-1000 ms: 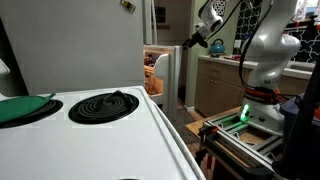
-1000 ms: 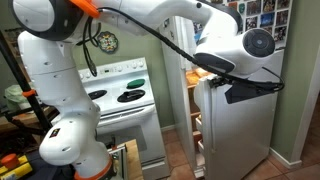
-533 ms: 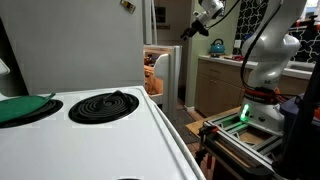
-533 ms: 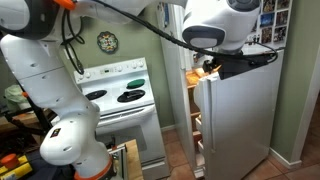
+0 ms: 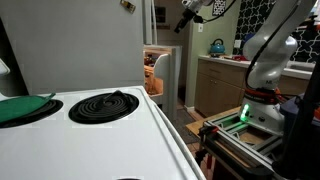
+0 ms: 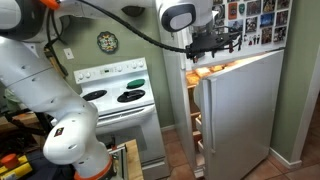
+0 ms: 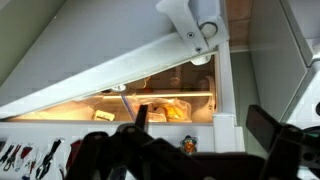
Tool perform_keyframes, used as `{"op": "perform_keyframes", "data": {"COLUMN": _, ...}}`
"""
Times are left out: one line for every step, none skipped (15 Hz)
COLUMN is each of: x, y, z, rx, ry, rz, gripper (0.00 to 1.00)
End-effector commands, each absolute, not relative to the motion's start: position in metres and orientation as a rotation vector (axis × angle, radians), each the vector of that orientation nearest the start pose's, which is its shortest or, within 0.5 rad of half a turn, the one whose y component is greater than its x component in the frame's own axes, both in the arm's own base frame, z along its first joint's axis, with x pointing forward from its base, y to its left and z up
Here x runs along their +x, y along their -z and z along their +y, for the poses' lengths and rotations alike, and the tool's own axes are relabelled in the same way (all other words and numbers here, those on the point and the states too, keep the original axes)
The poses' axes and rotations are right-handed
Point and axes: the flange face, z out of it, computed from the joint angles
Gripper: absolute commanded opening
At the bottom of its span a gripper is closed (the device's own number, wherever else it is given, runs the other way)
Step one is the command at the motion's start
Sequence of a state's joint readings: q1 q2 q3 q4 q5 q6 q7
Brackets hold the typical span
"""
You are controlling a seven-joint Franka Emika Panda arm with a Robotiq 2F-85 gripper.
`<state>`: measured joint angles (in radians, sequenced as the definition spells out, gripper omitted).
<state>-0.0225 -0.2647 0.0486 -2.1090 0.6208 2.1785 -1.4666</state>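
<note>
Fingers (image 7: 264,126) apart, empty, just above the top edge of the ajar door (image 6: 240,115). Lit fridge shelf (image 7: 172,110) behind; stove (image 6: 118,92) alongside. Open room above the door.

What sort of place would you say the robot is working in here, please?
Most likely a home kitchen: a white electric stove with black coil burners, a tall silver refrigerator standing open with food lit inside, and a small bluish kettle.
</note>
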Motion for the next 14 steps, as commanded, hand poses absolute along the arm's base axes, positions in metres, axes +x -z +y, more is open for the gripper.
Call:
{"op": "perform_keyframes", "data": {"x": 0.506, "y": -0.555, "z": 0.065, "rx": -2.443, "ry": 0.806, "rz": -1.594, "gripper": 1.00}}
{"op": "perform_keyframes", "data": {"x": 0.509, "y": -0.550, "z": 0.069, "rx": -2.461, "ry": 0.798, "rz": -1.634, "gripper": 1.00}}
{"op": "perform_keyframes", "data": {"x": 0.511, "y": -0.543, "z": 0.073, "rx": -2.498, "ry": 0.779, "rz": -1.608, "gripper": 1.00}}
{"op": "perform_keyframes", "data": {"x": 0.512, "y": -0.537, "z": 0.076, "rx": -2.520, "ry": 0.765, "rz": -1.602, "gripper": 1.00}}
{"op": "perform_keyframes", "data": {"x": 0.514, "y": -0.532, "z": 0.079, "rx": -2.556, "ry": 0.754, "rz": -1.571, "gripper": 1.00}}
{"op": "perform_keyframes", "data": {"x": 0.516, "y": -0.527, "z": 0.081, "rx": -2.591, "ry": 0.748, "rz": -1.535, "gripper": 1.00}}
{"op": "perform_keyframes", "data": {"x": 0.518, "y": -0.522, "z": 0.084, "rx": -2.616, "ry": 0.743, "rz": -1.509, "gripper": 1.00}}
{"op": "perform_keyframes", "data": {"x": 0.520, "y": -0.518, "z": 0.087, "rx": -2.635, "ry": 0.731, "rz": -1.472, "gripper": 1.00}}
{"op": "perform_keyframes", "data": {"x": 0.522, "y": -0.513, "z": 0.089, "rx": -2.655, "ry": 0.727, "rz": -1.444, "gripper": 1.00}}
{"op": "perform_keyframes", "data": {"x": 0.524, "y": -0.509, "z": 0.092, "rx": -2.672, "ry": 0.724, "rz": -1.422, "gripper": 1.00}}
{"op": "perform_keyframes", "data": {"x": 0.525, "y": -0.505, "z": 0.094, "rx": -2.685, "ry": 0.718, "rz": -1.402, "gripper": 1.00}}
{"op": "perform_keyframes", "data": {"x": 0.527, "y": -0.501, "z": 0.095, "rx": -2.701, "ry": 0.718, "rz": -1.393, "gripper": 1.00}}
{"op": "perform_keyframes", "data": {"x": 0.529, "y": -0.498, "z": 0.095, "rx": -2.710, "ry": 0.718, "rz": -1.395, "gripper": 1.00}}
{"op": "perform_keyframes", "data": {"x": 0.531, "y": -0.495, "z": 0.094, "rx": -2.729, "ry": 0.720, "rz": -1.397, "gripper": 1.00}}
